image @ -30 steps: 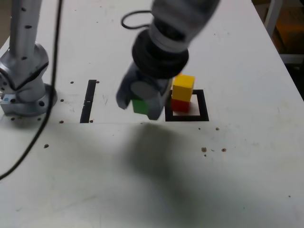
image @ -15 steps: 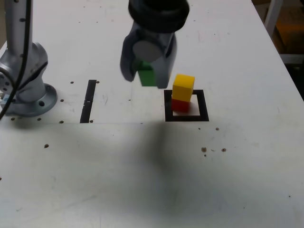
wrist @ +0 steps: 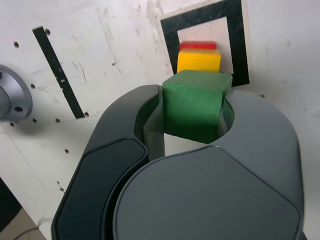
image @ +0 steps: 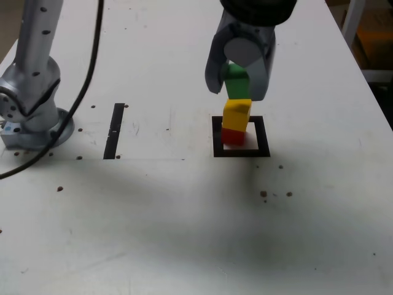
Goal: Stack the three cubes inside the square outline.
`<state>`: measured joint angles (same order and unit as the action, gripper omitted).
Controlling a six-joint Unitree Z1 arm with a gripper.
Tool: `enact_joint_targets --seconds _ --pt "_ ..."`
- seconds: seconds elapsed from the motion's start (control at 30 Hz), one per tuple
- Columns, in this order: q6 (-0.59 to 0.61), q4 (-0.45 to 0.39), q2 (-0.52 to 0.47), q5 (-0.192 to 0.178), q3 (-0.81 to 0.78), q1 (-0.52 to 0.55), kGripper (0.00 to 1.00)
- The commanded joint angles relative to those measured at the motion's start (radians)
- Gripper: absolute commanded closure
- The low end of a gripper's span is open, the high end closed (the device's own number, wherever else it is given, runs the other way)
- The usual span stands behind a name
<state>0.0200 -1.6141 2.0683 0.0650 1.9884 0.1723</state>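
My gripper [image: 236, 83] is shut on the green cube [image: 236, 82], held in the air just above the yellow cube [image: 236, 114]. The yellow cube rests on the red cube [image: 233, 136], and that pair stands inside the square outline [image: 241, 137] of black tape. From the wrist view the green cube [wrist: 194, 105] sits clamped between the dark jaws, with the yellow cube [wrist: 199, 61] and a sliver of the red cube [wrist: 198, 45] beyond it inside the square outline [wrist: 204, 20]. Whether green touches yellow I cannot tell.
A straight black tape strip [image: 114, 130] lies toward the exterior view's left of the outline. The arm's grey base [image: 34, 117] stands at the far left with a black cable [image: 73, 110] draped past it. Small dark specks [image: 264, 193] dot the white table.
My gripper has risen with the green cube and swung toward the exterior view's right, from beside the stack to directly above the yellow cube. The yellow and red cubes have not moved.
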Motion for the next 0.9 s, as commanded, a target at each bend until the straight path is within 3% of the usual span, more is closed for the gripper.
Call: enact_joint_targets --seconds 0.0,0.2,0.63,0.87 --pt "-0.011 -0.021 0.002 -0.014 0.007 -0.007 0.70" --pt "-0.020 -0.025 0.002 -0.035 -0.016 -0.016 0.71" --pt "-0.002 -0.022 0.021 -0.013 -0.074 0.031 0.71" --pt "0.000 -0.021 0.025 -0.023 -0.068 0.041 0.70"
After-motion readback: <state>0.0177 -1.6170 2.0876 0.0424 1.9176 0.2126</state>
